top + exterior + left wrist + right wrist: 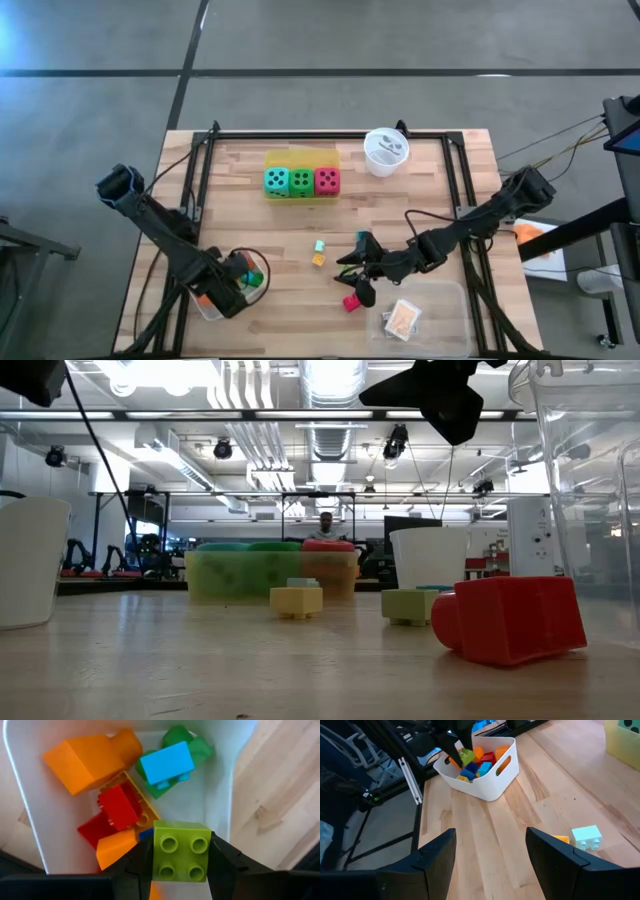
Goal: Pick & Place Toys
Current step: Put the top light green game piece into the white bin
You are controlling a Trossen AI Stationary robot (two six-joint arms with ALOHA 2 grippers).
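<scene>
High view: left hand point(232, 285) at lower left of frame, over white tray point(205, 306) of blocks; right hand point(352, 268) at lower centre, fingers apart and empty, near red block point(351, 302); teal block point(319, 246) and orange block point(318, 259) close together at centre; three dice point(301, 181) in a row at upper centre on yellow tray point(300, 157); playing cards point(401, 318) in clear tray point(448, 300) at lower right; round cup point(386, 152) at upper right of table point(270, 230). Low view: red block large at right, small blocks at centre, dice behind. Left wrist view: left hand clamped on lime-green block point(181, 851) at lower centre, above tray contents. Right wrist view: fingers point(437, 851) spread at bottom; white tray at top centre.
</scene>
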